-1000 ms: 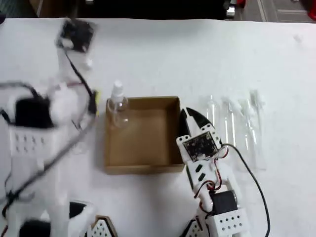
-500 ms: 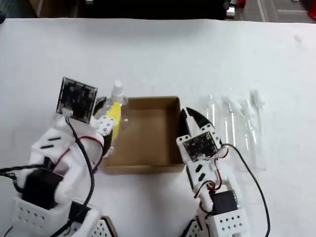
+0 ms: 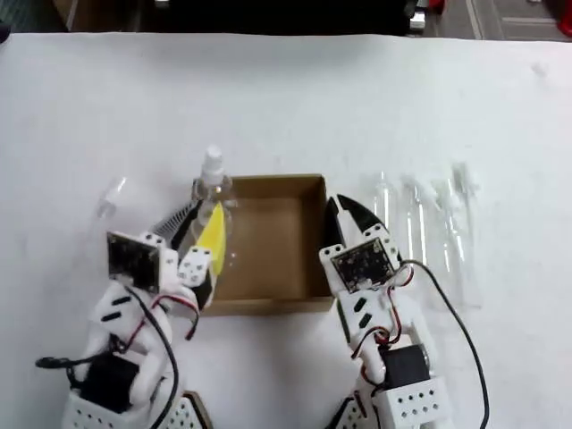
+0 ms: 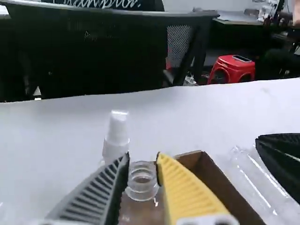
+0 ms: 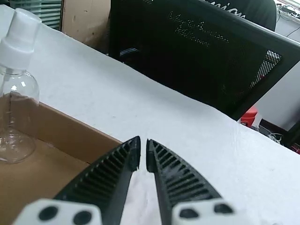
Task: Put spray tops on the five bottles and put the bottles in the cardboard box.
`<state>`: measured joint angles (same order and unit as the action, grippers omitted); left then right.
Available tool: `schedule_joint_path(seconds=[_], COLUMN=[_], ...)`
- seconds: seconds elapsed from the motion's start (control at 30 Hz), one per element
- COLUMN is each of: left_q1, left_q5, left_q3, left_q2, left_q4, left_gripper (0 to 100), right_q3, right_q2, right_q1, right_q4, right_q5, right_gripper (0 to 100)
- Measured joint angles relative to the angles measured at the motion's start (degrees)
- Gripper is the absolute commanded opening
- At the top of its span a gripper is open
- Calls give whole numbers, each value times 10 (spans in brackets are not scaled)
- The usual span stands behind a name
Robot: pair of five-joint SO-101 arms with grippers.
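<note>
Clasping bottle [image 4: 140, 185] neck; left hand [image 4: 142, 161] | right hand [image 5: 143, 151] closed; empty

The cardboard box [image 3: 259, 302] is brown and open-topped, at table centre. A capped bottle [image 3: 213, 183], clear with a white spray top, stands upright in its far corner. An uncapped bottle [image 4: 142, 180] stands beside it, neck clamped in the left gripper [image 4: 142, 159]. Three clear bottles [image 3: 416, 223] lie side by side just beside the box. A loose spray top [image 3: 112, 197] lies on the opposite side.
</note>
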<state>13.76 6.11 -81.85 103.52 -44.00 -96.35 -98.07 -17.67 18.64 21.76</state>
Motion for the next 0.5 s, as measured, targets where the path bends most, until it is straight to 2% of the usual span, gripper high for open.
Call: schedule_joint_path(seconds=[0.23,0.5], left_q1=[1,1], left_q5=[-19,-58], left_q3=[-73,-102], left_q2=[-4,-4], left_q4=[70,80], left_gripper=[24,24], right_q3=[0,0], right_q2=[0,0], right_q1=[0,0], right_q4=[0,0], right_q5=[0,0], right_gripper=[15,15])
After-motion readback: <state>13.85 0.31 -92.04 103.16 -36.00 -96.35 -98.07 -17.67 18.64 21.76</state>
